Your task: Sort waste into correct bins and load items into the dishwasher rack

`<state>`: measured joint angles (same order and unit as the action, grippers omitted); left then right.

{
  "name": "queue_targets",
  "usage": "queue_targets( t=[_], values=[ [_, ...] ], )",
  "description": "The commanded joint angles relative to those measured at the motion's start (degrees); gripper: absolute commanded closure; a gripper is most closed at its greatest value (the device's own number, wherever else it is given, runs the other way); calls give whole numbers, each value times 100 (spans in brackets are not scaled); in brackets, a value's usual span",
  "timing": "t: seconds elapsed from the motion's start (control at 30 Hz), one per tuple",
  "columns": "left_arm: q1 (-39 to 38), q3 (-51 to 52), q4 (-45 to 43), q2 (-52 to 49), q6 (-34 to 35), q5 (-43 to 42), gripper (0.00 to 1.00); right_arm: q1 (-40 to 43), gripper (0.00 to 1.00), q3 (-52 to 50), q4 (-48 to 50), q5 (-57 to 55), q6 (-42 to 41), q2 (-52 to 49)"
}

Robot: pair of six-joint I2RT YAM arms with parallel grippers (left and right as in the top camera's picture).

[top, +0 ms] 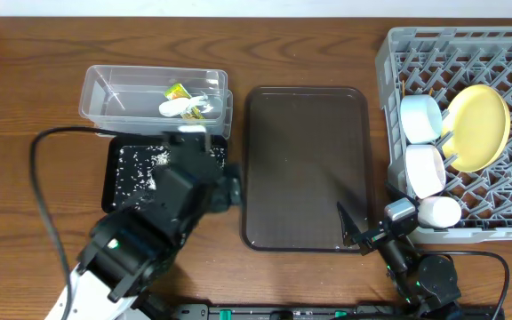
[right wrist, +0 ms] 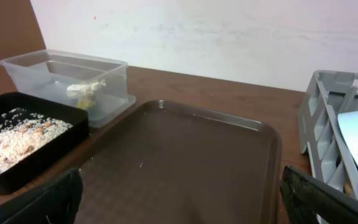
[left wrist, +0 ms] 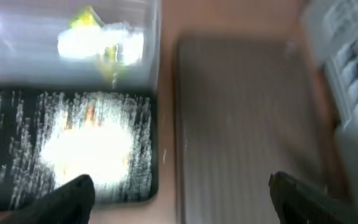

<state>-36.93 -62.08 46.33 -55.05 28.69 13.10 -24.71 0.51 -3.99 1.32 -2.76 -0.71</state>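
Rice scraps (top: 140,169) lie in the black tray (top: 108,182) and the snack wrapper (top: 178,91) in the clear tub (top: 105,100), kept sorted apart. Our left gripper (left wrist: 182,200) hangs spread and empty above them. Our right gripper (right wrist: 188,202), equally spread, faces the serving tray (top: 305,160). The yellow plate (top: 480,124) leans between pegs of the rack (top: 505,44), propped so it can drain.

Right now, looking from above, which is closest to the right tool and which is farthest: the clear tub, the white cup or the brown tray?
1. Brown tray, under the right tool.
2. White cup, just to its right.
3. Clear tub, far back left.
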Motion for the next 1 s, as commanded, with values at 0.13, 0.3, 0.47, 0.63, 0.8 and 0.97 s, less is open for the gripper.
queue_targets(
  t=[0.13,0.3,0.47,0.63,0.8,0.97],
  values=[
    [1364,1198,-2055,1174,-2317,-1333,8,11,1,-20,-9,0,4,33],
    [2208,2061,-2656,2197,-2490,-1858,9,11,1,-20,-9,0,4,33],
    [2592,2688,-2653,3204,-2741,-1958,8,11,1,-20,-9,0,7,33],
    [2848,3209,-2702,3847,-2938,-1956,8,11,1,-20,-9,0,4,33],
    [3115,3768,-3084,4256,-2955,-1956,8,11,1,-20,-11,0,4,33],
    [3163,4371,-3456,4791,-2955,-1954,9,11,1,-20,-9,0,4,33]
  ],
)
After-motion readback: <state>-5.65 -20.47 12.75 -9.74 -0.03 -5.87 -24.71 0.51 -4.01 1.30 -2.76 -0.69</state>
